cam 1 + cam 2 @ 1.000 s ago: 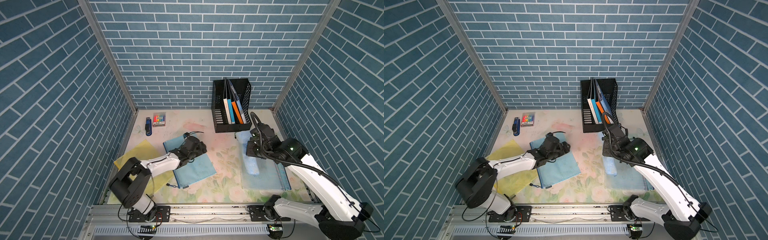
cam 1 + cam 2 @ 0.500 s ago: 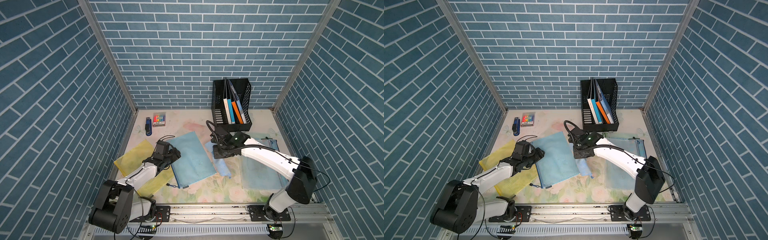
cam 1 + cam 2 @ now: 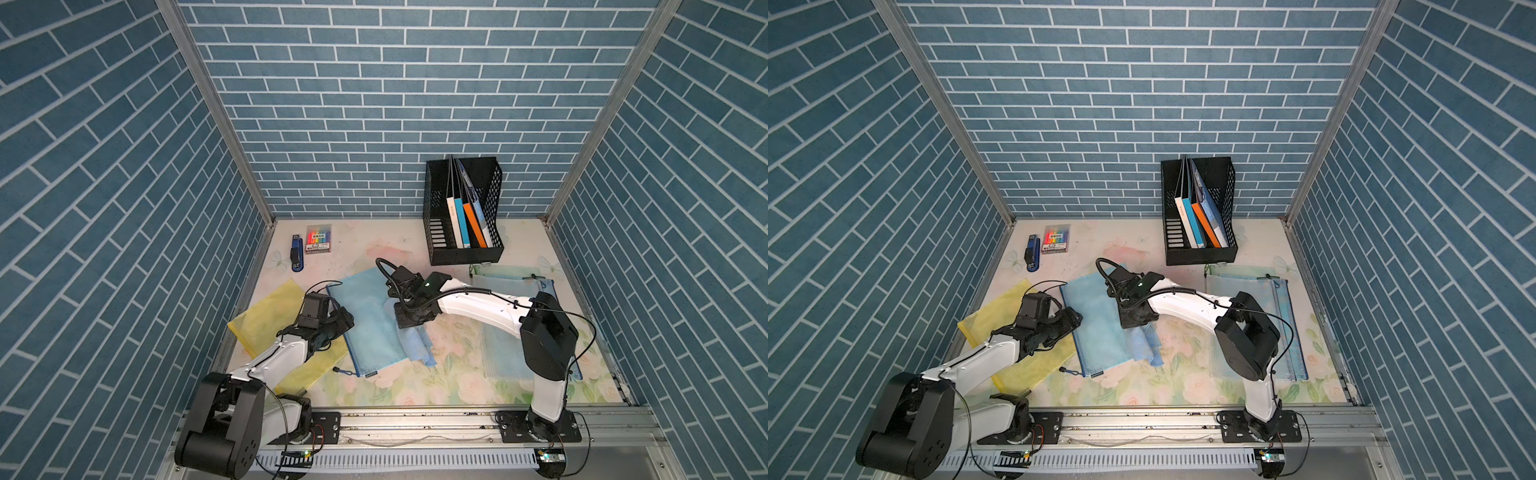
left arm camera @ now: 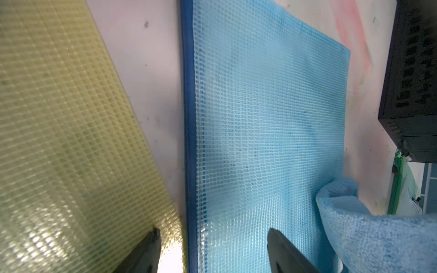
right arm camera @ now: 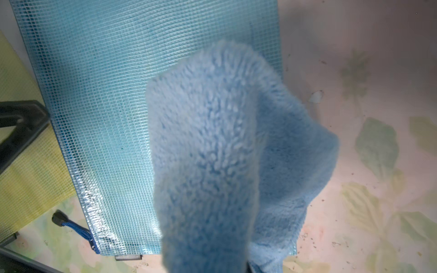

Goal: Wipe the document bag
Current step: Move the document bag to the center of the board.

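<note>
The blue document bag (image 3: 368, 320) lies flat on the counter (image 3: 353, 245), left of centre, its zipped left edge against a yellow bag (image 3: 266, 320). The left tool (image 4: 214, 231) stands with its fingers apart astride that zipped edge, one over each bag; whether it presses down cannot be told. The right tool (image 3: 410, 324) is clamped on a fluffy blue cloth (image 5: 205, 153) that drapes onto the bag's right side. The bag looks thin, light, floppy and slick, so it would likely slide under the cloth. Pinning the stiffer zipped edge seems the best hold.
</note>
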Motion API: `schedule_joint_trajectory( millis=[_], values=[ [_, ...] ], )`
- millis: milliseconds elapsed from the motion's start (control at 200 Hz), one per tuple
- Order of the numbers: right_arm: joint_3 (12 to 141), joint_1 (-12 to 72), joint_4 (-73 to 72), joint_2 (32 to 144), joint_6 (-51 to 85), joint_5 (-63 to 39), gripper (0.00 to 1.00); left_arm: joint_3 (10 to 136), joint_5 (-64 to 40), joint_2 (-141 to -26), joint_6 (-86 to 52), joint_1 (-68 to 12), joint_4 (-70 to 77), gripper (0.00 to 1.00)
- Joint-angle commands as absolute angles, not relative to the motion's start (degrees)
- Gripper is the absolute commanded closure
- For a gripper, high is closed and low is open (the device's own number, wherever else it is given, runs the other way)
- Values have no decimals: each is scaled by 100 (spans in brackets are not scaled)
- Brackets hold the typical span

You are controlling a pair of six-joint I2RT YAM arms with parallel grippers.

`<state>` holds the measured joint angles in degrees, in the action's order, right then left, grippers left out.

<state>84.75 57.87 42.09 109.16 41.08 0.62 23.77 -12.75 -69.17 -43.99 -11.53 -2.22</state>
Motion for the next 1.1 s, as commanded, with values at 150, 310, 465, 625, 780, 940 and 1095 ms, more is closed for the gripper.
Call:
schedule_joint_trajectory(
  millis=[150,310,465,625,780,940,1095],
  values=[
    [8086,5903,3718,11052,4271,-177,100,2277,-1488,-7161,-4255,-1116,-5,33],
    [8086,5969,3711,11127,4271,-245,100,2235,-1631,-7238,-4314,-1116,178,42],
    [8019,6019,3665,11144,4328,-282,100,2250,-1689,-7218,-4342,-1116,320,49],
    [7955,6062,3679,11099,4366,-294,100,2275,-1804,-7211,-4325,-1125,447,70],
    [7884,6072,3737,10915,4412,-231,100,2350,-1979,-7317,-4181,-1149,508,86],
    [7995,6073,4244,10616,4261,32,100,2494,-2223,-7487,-3882,-1233,334,98],
    [8052,6029,4639,10228,4152,325,100,2562,-2346,-7498,-3682,-1459,278,100]
  ],
)
